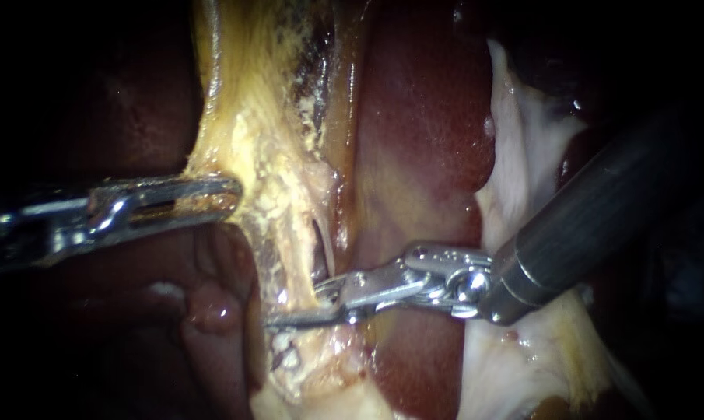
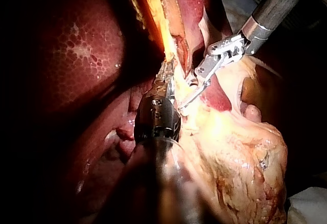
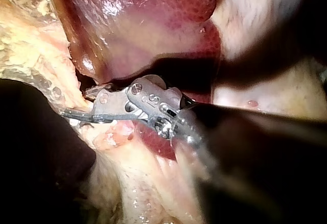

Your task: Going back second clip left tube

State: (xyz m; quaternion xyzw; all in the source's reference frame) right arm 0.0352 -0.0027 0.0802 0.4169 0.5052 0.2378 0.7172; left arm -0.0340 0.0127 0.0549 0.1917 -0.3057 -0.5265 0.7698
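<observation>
Here my right instrument (image 1: 293, 305) holds its jaws spread astride the pale, thin tube (image 1: 321, 247): soft, slippery, tearable, best taken crosswise. My left instrument (image 1: 233, 196) pinches the yellow fatty band (image 1: 246, 140).

Your left instrument (image 1: 229, 196): slim silver metal jaws, held level, clamped on yellow fatty tissue (image 1: 266, 155). Your right instrument (image 1: 295, 303): dark grey ribbed shaft slanting from upper right, silver jaws parted.

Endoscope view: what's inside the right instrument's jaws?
The right instrument has its jaws open, and the pale, thin tube shows in the gap. No clip can be made out there. What lies behind the metal is covered.
</observation>
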